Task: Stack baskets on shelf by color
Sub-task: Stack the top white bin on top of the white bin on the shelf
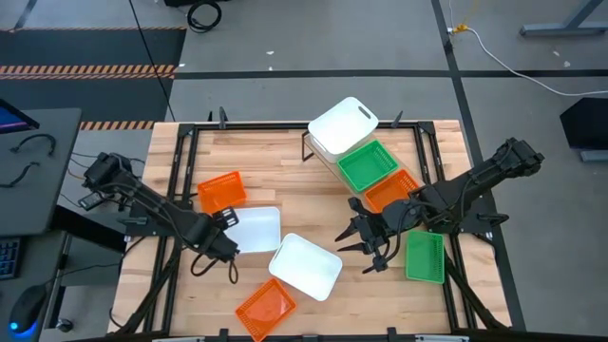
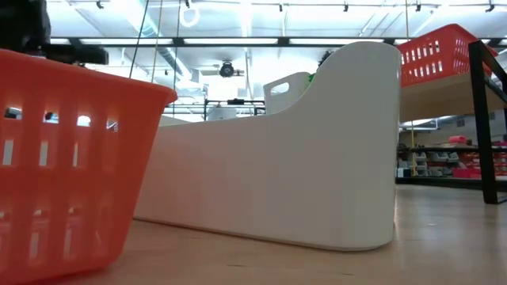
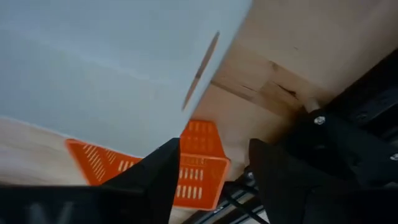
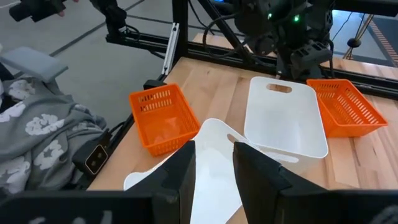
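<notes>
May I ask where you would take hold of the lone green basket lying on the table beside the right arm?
Grip the green basket by one long side wall, probably the one facing the middle of the table, coming straight down. It lies flat, open side up and alone, so one finger can drop inside and one outside that thin rim.

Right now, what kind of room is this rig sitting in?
Probably a robotics lab or workshop inside a big industrial hall. Clues: the wooden table stands on a bare concrete floor with striped hazard tape, and the low view shows a high ceiling with strip lights and stocked storage racks behind.
</notes>
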`<state>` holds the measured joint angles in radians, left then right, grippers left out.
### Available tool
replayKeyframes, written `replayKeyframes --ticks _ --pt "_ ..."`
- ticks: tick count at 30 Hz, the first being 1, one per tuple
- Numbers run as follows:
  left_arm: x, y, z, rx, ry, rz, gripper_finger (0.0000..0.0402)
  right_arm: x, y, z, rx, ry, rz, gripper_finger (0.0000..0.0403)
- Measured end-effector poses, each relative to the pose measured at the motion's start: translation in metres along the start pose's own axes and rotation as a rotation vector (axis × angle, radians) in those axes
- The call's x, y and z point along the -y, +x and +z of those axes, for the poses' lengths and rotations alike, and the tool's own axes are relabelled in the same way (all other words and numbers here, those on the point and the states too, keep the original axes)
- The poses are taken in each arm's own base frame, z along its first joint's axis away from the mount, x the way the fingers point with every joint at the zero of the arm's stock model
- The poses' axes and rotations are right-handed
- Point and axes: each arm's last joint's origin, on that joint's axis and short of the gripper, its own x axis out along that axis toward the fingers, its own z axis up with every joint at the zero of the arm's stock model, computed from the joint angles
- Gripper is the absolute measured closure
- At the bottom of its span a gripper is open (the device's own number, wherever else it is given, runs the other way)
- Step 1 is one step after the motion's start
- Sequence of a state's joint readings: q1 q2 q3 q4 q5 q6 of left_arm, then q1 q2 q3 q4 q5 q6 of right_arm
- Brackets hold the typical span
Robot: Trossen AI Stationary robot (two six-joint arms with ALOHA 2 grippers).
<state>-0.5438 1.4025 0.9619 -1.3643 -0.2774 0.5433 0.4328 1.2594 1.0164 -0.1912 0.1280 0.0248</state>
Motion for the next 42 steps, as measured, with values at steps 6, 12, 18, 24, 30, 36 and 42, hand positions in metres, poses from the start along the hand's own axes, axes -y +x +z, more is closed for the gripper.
replayKeyframes --ticks 6,12,18,24,30,36,42 --pt "0.001 0.013 0.003 0.018 0.024 0.011 0.018 0.0 0.0 -0.001 -0.009 -0.002 -0.002 0.029" --pt "0.001 0.026 0.009 0.05 0.066 0.069 0.0178 0.0 0.0 -0.001 -0.013 0.0 -0.002 0.029" --pt "0.003 0.035 0.012 0.078 0.087 0.08 0.0203 0.0 0.0 -0.001 -0.014 0.0 -0.002 0.029" --pt "0.001 0.036 0.017 0.131 -0.025 0.097 0.0298 0.0 0.0 -0.002 -0.021 -0.001 -0.002 0.029" --pt "-0.008 0.026 0.026 0.242 -0.2 0.137 0.0391 0.0 0.0 -0.003 -0.033 -0.003 -0.002 0.029" --pt "-0.019 0.003 0.029 0.298 -0.226 0.201 0.0397 0.0 0.0 -0.003 -0.032 -0.002 -0.002 0.029" --pt "-0.035 -0.032 0.028 0.342 -0.312 0.335 0.0398 0.0 0.0 -0.003 -0.032 0.005 -0.002 0.029"
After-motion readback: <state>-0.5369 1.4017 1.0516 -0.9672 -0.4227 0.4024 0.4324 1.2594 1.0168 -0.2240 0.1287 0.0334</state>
